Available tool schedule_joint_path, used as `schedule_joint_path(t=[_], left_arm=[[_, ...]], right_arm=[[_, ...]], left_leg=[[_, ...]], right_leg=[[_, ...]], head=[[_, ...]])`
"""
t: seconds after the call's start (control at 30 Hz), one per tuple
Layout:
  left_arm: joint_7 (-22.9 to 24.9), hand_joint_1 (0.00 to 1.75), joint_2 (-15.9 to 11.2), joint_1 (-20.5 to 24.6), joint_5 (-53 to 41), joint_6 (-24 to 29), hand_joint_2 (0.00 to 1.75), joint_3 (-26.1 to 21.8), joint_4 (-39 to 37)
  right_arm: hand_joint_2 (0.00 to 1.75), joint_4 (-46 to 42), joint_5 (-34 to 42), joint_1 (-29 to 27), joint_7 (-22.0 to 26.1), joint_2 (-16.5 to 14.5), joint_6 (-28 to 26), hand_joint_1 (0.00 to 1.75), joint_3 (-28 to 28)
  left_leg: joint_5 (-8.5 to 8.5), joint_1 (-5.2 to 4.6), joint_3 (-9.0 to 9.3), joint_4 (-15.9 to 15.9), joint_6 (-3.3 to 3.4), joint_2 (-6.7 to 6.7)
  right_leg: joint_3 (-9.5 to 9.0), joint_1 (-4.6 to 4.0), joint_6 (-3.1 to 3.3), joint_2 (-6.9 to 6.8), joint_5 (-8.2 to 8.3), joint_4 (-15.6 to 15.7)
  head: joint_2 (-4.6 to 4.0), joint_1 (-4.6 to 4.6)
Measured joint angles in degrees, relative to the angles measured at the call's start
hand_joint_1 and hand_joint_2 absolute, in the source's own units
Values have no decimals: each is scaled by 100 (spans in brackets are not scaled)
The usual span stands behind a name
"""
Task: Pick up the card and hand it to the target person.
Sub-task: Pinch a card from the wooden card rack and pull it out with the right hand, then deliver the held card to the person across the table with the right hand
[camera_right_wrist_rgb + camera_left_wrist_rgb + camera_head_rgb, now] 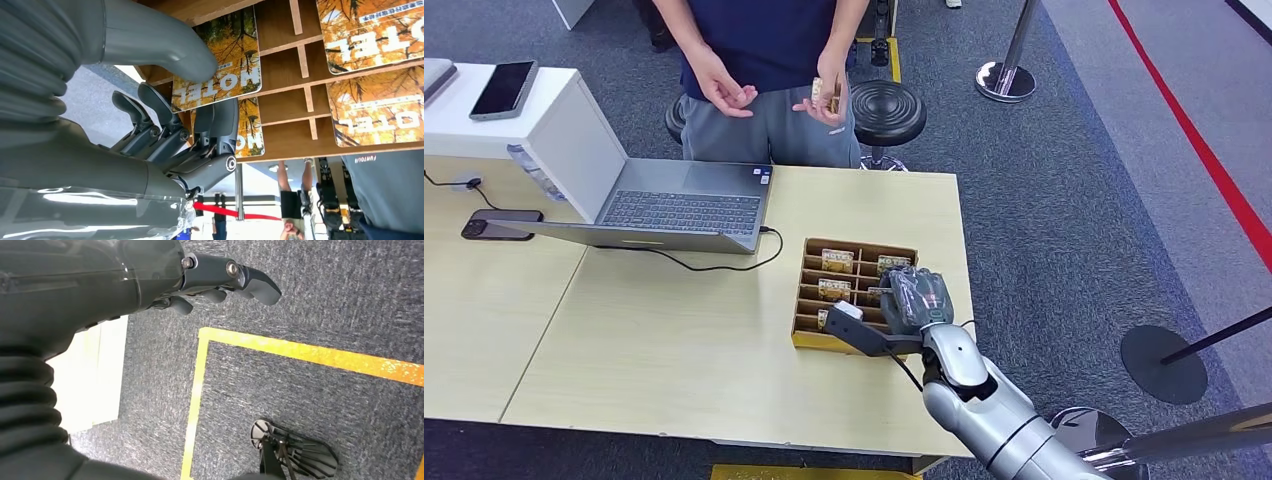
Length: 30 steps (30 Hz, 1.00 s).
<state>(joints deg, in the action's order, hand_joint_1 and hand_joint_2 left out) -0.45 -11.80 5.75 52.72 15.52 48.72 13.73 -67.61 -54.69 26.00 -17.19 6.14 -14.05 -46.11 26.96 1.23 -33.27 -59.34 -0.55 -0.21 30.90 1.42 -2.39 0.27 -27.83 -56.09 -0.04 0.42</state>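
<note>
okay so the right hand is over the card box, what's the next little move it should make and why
Probably lift the card clear of the box. In the right wrist view the right hand seems to pinch that card between thumb and fingers over the compartments, and the person waits beyond the table with hands out.

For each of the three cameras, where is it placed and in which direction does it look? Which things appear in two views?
Head view: high on the robot, looking forward and down at the table, card tray, laptop and person; the right hand shows.
Left wrist view: behind the left hand, facing carpet and yellow floor tape.
Right wrist view: behind the right hand, close on the tray; thumb and a finger pinch a card.
Shared: head and right wrist views both show tray, cards and right hand.
</note>
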Motion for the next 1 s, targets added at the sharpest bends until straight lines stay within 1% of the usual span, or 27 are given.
schedule_joint_path(t=[0.2, 0.33, 0.43, 0.53, 0.73, 1.0], left_arm=[[2, 0, 0, -1, 61, 12, 175, 0, 0], [53, 0, 1, -3, 76, 39, 175, 0, 0], [62, 0, 4, -3, 77, 44, 175, 0, 0], [64, 0, 10, -3, 77, 46, 175, 0, 0], [56, 0, 40, -3, 75, 50, 175, 0, 0], [79, 0, 59, -2, 71, 50, 175, 1, 0]], right_arm=[[175, -354, -182, -134, 25, -23, -329, 157, 206], [175, -902, -305, -280, 28, -9, -661, 157, 428], [175, -1308, -336, -359, 56, 6, -786, 157, 593], [175, -1649, -255, -447, 235, 19, -962, 157, 724], [175, -2415, 340, -629, 810, 28, -1202, 157, 937], [175, -2908, 88, -792, 899, 31, -1421, 157, 1110]], left_leg=[[0, 0, 1, 0, 0, 0], [0, 0, 0, 0, 0, 0], [0, 0, 1, 0, 0, 1], [0, 0, 1, 0, 0, 0], [0, 0, 0, 0, 0, 0], [0, 0, 1, 0, 0, 1]], right_leg=[[1, 0, 0, 1, 0, 0], [2, 0, 0, 1, 0, 0], [2, 0, 0, 2, 0, 0], [2, 0, 0, 1, 0, 0], [2, 0, 0, 1, 0, 0], [2, 0, 0, 2, 0, 0]], head=[[0, 0], [0, -1], [0, -1], [0, 0], [0, -1], [0, 0]])
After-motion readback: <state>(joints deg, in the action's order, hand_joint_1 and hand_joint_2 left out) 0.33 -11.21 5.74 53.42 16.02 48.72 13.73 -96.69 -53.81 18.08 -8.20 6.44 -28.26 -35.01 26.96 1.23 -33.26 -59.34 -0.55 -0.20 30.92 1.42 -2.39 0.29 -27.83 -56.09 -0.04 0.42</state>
